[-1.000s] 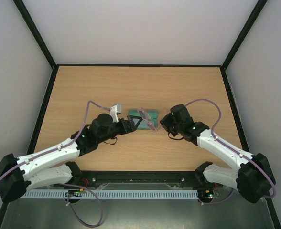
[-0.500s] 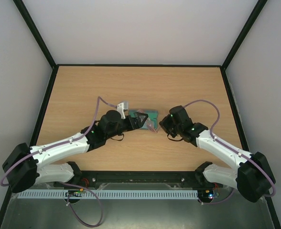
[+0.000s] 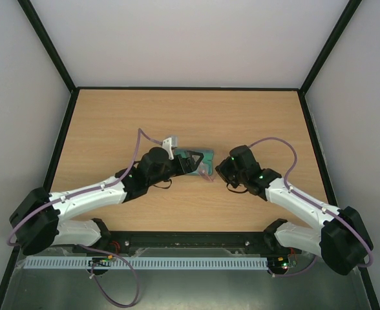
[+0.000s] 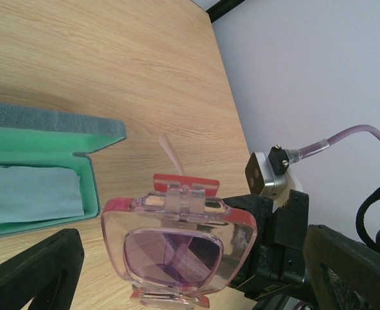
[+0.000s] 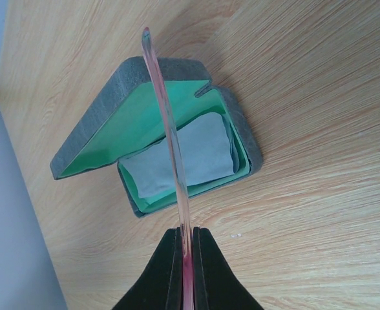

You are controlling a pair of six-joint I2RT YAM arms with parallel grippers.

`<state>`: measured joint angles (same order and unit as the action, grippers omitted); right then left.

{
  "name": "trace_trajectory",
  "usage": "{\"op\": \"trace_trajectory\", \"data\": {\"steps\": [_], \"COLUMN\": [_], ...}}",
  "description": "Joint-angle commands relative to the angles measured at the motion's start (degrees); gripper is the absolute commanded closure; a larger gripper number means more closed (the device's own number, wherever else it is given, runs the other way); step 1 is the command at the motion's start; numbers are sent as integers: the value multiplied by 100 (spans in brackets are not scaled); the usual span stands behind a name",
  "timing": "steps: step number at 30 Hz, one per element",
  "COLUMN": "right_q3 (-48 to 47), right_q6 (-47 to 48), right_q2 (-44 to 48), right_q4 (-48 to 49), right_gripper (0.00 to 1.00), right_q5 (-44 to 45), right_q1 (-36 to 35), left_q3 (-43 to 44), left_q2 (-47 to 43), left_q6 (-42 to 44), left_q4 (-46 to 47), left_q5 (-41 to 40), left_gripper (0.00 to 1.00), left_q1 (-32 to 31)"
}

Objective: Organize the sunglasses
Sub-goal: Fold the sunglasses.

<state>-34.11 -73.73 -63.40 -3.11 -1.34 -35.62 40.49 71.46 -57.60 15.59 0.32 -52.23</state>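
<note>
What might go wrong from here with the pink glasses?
The right gripper is shut on only one slim arm of the pink translucent sunglasses, so they might twist or slip. The open left gripper faces the lens front; closing there could smudge the lenses or strain the hinge.

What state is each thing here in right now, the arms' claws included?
sunglasses, gripped by one arm
case, open, lid raised
cloth, lying inside the case
right gripper, shut on the sunglasses' arm
left gripper, open, a finger on each side of the sunglasses, not touching
</note>
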Motion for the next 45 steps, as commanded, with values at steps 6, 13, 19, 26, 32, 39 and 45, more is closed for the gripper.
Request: {"op": "trace_trajectory", "data": {"steps": [6,13,19,26,32,39,45], "right_q3": [49,104,100,114,91,72,72], "right_q6": [-1,-26,-19,-18,-2,52,76], "right_q2": [72,91,73,64,72,116,126], "right_q4": [89,143,159,188,182,152,135], "right_gripper": [99,99,99,99,99,99,99], "right_q5": [-44,-66,-82,-94,-103,-69,-68], "right_q1": [-33,-33,-31,-33,-39,-37,-34], "left_q3": [200,247,233,260,292,311,340], "left_q2": [165,248,259,301,349,359,378], "left_q6": [117,137,135,133,134,127,127], "left_q4": [190,146,166,99,54,-1,-47], "left_q5": [-58,-92,-123,-146,-148,-164,-164], "left_gripper": [7,15,21,33,42,49,55], "left_q1": [-47,-55,-58,-59,-60,-62,-62]}}
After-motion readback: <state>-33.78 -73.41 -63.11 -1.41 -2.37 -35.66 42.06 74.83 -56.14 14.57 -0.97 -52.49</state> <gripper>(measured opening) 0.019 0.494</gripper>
